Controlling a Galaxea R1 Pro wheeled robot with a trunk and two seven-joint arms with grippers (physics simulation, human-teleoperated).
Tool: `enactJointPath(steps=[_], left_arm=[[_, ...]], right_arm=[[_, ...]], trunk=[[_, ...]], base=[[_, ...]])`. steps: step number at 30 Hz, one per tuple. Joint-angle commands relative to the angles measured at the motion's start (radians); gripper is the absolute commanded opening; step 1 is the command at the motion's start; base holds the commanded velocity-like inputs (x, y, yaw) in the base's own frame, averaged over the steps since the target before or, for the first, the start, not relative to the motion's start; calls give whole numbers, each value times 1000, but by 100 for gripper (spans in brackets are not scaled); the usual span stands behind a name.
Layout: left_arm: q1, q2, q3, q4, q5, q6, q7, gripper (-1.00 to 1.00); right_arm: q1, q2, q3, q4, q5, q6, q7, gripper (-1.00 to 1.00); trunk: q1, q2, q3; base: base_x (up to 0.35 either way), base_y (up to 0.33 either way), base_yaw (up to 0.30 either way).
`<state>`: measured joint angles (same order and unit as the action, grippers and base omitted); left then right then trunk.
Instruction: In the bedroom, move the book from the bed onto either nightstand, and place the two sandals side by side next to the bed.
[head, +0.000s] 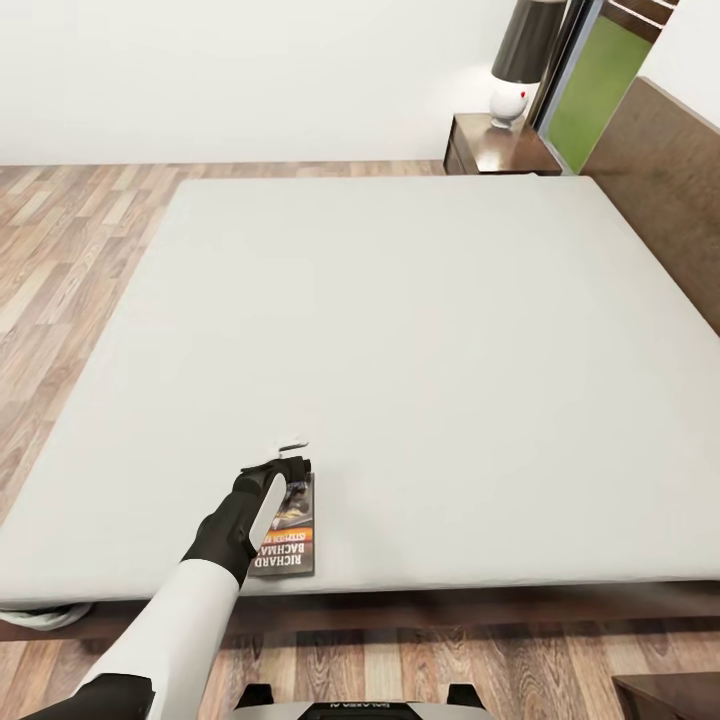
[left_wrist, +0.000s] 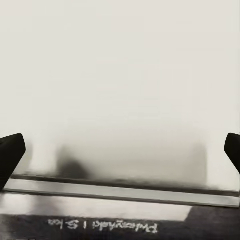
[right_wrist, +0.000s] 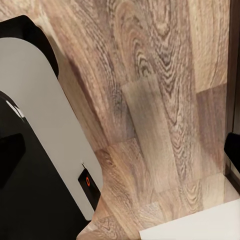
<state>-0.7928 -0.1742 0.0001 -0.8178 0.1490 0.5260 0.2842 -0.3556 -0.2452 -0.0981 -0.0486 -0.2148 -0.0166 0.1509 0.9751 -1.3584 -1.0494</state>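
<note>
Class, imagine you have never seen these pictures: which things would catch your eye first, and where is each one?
The bed with its plain pale mattress takes up most of the head view. Near its front edge lies the book with an orange band, and the left gripper is right over the book's far end, its jaws wide apart in the left wrist view. At the far corner a nightstand carries a lamp beside the headboard.
</note>
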Motion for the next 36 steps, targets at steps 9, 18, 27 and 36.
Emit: enactJointPath(steps=[9, 18, 27, 36], left_arm=[[0, 0, 0, -1, 11, 3, 7, 100], [0, 0, 0, -1, 11, 3, 7, 100], [0, 0, 0, -1, 11, 3, 7, 100], [0, 0, 0, -1, 11, 3, 7, 100]], right_arm=[[0, 0, -8, 1, -3, -2, 6, 100], [-1, 0, -8, 1, -3, -2, 6, 100], [0, 0, -8, 1, -3, -2, 6, 100], [0, 0, -8, 1, -3, -2, 6, 100]], trunk=[[15, -29, -13], [15, -29, -13], [15, -29, -13], [15, -29, -13]], base=[[0, 0, 0], [-89, 0, 0], [-58, 0, 0], [-61, 0, 0]])
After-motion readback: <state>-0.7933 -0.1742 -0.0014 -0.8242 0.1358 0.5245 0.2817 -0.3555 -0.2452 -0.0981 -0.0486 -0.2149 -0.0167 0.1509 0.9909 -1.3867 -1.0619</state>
